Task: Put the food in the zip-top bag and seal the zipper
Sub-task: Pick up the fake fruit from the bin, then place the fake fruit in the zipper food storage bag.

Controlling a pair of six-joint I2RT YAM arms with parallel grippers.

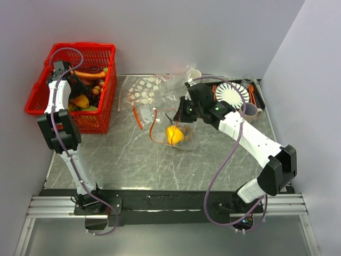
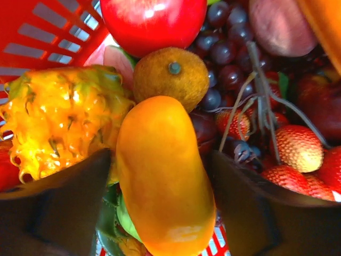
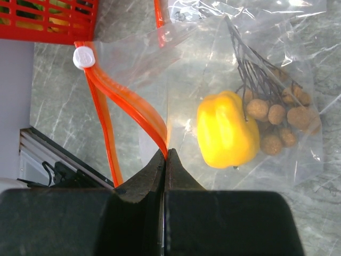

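Observation:
The zip-top bag (image 1: 186,143) lies mid-table with a yellow pepper (image 1: 174,135) inside. In the right wrist view the pepper (image 3: 226,130) and a bunch of small brown fruits (image 3: 277,120) show through the clear plastic. My right gripper (image 3: 167,153) is shut on the orange-red zipper (image 3: 128,101), which curves up to a white slider (image 3: 84,57). My left gripper (image 1: 76,90) is down in the red basket (image 1: 85,46). Its open fingers (image 2: 58,202) straddle an orange mango (image 2: 160,213) closely; I cannot tell whether they touch it.
The basket holds a red apple (image 2: 152,18), a yellow spiky fruit (image 2: 58,117), grapes (image 2: 224,48) and lychees (image 2: 298,146). A white-dotted clear bag (image 1: 143,90) lies behind the zip-top bag. A white ribbed plate (image 1: 232,95) and a cup (image 1: 249,111) stand at the back right.

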